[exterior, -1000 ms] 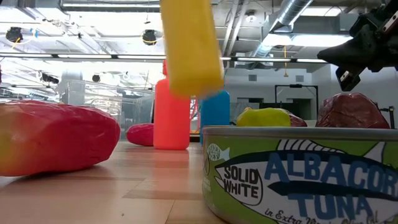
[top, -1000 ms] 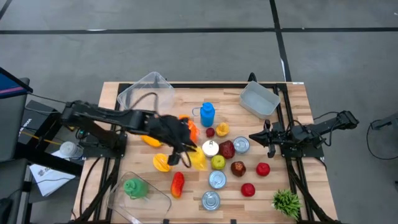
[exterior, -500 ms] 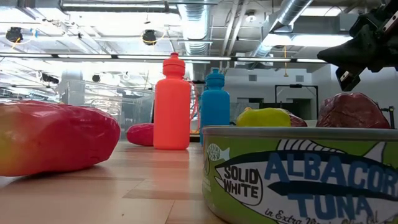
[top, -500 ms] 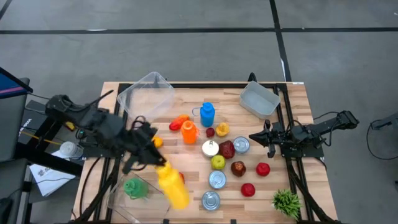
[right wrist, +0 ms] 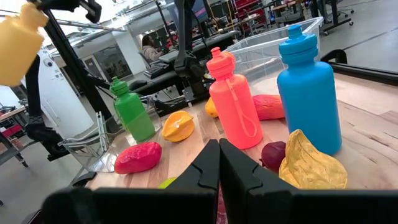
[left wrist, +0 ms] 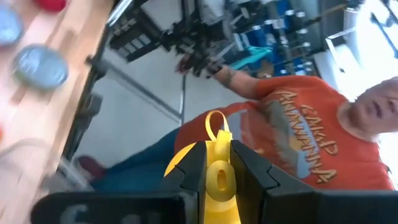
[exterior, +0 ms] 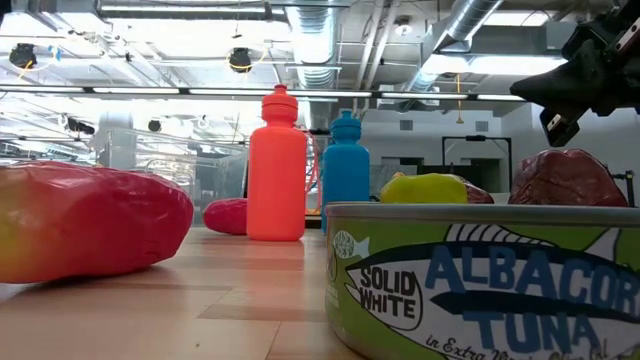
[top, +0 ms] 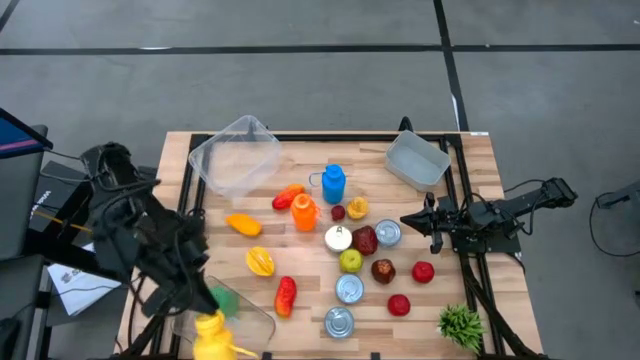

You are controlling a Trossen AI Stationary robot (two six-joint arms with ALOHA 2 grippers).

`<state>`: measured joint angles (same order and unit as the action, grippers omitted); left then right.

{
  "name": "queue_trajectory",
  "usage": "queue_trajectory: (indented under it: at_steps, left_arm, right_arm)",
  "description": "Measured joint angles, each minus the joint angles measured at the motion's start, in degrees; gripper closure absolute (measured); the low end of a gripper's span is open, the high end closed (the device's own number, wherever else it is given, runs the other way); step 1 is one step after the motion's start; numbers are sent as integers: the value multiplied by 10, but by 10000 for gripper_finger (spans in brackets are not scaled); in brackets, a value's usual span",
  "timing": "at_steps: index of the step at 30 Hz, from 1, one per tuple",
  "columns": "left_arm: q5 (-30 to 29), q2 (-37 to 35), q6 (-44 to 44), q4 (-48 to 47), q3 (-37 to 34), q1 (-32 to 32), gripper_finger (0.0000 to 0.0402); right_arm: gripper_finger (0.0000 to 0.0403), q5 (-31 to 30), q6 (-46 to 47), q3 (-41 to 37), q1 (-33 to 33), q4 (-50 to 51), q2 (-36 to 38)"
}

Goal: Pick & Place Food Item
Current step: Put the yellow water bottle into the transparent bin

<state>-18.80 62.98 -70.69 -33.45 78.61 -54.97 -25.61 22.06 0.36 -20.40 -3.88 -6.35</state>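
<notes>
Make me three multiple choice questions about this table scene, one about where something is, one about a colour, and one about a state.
1. Where is the green bottle?
A. In the clear bin by the left arm
B. In the grey tub
C. Beside the plant

2. What colour is the bottle in the left pincer?
A. Blue
B. Yellow
C. Orange

3. How is the right pincer?
A. Gripping a can
B. Shut, holding nothing
C. Wide open

Answers: 1 A, the high view shows it inside that bin. 2 B, the yellow bottle sits between the fingers. 3 B, its fingers meet in the right wrist view.
</notes>
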Motion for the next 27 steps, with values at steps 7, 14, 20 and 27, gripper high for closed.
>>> queue_trajectory:
  at_steps: [7, 14, 20, 27]
  left_arm:
    - [-111, 16, -133, -51, 0, -117, 361]
    - [-175, 44, -197, -95, 24, -162, 364]
    - [-212, 67, -148, -179, 113, -161, 364]
    - [-244, 115, -25, -280, 245, -161, 364]
  right_arm:
    - [403, 0, 0, 0, 0, 0, 0]
    - [403, -2, 0, 0, 0, 0, 0]
    - [403, -2, 0, 0, 0, 0, 0]
    - [403, -6, 0, 0, 0, 0, 0]
